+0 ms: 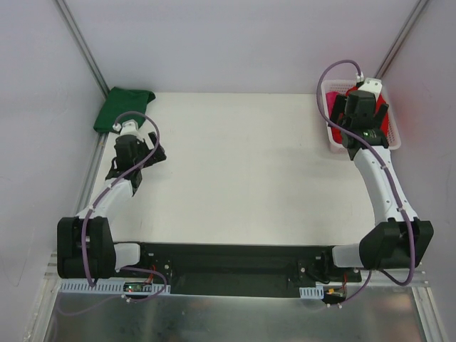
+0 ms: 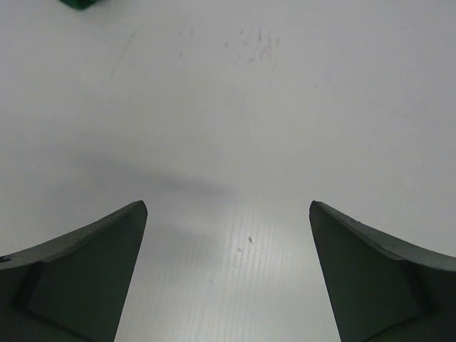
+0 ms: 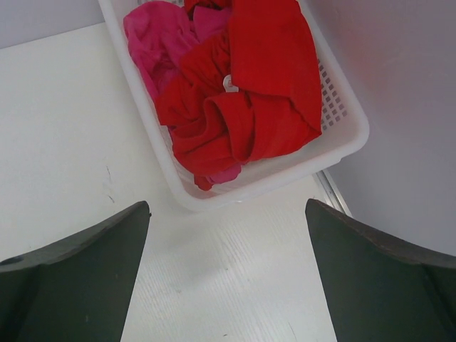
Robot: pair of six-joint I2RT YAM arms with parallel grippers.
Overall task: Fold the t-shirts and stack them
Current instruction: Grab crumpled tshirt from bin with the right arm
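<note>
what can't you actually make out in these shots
Green t-shirt: left wrist view, cut off by the top edge, only a corner shows.
Pink t-shirt: right wrist view, largely buried under the red t-shirt, top edge crops it.
Basket: top view, right arm covers most of its contents.

One t-shirt (image 1: 122,108) lies far left; two t-shirts (image 3: 242,100) in basket (image 3: 354,130) far right

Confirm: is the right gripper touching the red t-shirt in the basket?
Apart. Right wrist view: right gripper is open with only table between its fingers; the basket rim separates it from the red t-shirt.
</note>
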